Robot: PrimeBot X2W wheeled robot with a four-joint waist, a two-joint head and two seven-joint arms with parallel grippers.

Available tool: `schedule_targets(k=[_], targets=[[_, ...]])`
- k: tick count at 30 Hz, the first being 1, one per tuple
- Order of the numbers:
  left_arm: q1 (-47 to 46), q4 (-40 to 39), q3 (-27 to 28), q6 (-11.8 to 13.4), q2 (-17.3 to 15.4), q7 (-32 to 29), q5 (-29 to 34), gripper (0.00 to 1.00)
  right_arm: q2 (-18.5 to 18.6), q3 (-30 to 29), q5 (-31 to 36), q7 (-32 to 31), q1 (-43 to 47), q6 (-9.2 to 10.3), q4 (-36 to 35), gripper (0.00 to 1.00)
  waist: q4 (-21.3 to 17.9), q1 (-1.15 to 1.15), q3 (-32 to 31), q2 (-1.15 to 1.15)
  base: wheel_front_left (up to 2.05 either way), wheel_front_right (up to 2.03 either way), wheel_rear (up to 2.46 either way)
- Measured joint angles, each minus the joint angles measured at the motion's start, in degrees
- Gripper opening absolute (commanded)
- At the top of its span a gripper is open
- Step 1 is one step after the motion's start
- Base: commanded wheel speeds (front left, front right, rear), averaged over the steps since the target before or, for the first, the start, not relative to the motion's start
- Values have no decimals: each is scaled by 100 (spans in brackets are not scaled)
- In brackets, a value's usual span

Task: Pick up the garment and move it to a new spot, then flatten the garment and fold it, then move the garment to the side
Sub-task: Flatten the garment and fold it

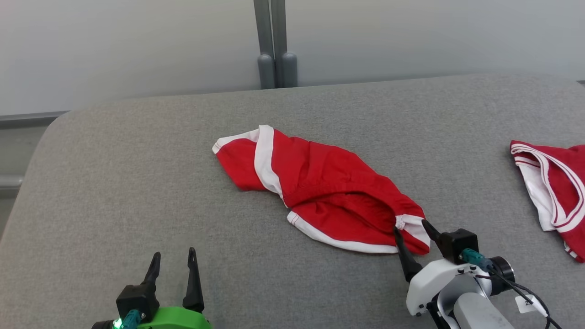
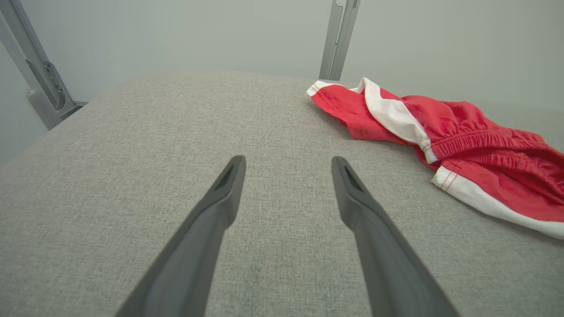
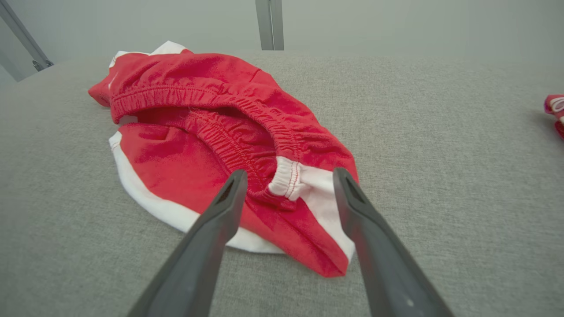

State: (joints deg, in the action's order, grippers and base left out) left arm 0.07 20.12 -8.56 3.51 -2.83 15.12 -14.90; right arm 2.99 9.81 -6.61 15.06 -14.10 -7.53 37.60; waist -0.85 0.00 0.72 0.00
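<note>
Garment point(image 1: 329, 183) lay crumpled, not yet lifted.
Right gripper point(image 1: 410, 225) sat spread around its corner; left gripper point(image 1: 174, 251) hung open, well apart.

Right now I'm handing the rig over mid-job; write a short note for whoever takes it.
Left hand: open, holding nothing, over the bare grey surface, apart from the cloth.
Right hand: open, fingers either side of the near, white-trimmed end of the red shorts; no grip yet.
Shorts: mid-surface, crumpled, waistband gaping. A second red-and-white garment lies at the right edge.
Done: nothing that shows; shorts not flattened or folded.
Left: close on the shorts, move them, flatten, fold, set aside.
</note>
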Motion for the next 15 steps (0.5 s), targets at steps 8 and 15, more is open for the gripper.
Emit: schedule_targets(k=[8,15], targets=[[-85,12,-49,0,1,0,-4,100,-7,-368,-36,0,-293,0,402,72,316,0,200,0,0,0,0],[-140,35,-41,-2,1,0,-4,100,-9,-404,-207,0,-404,0,589,0,462,0,355,0,0,0,0]])
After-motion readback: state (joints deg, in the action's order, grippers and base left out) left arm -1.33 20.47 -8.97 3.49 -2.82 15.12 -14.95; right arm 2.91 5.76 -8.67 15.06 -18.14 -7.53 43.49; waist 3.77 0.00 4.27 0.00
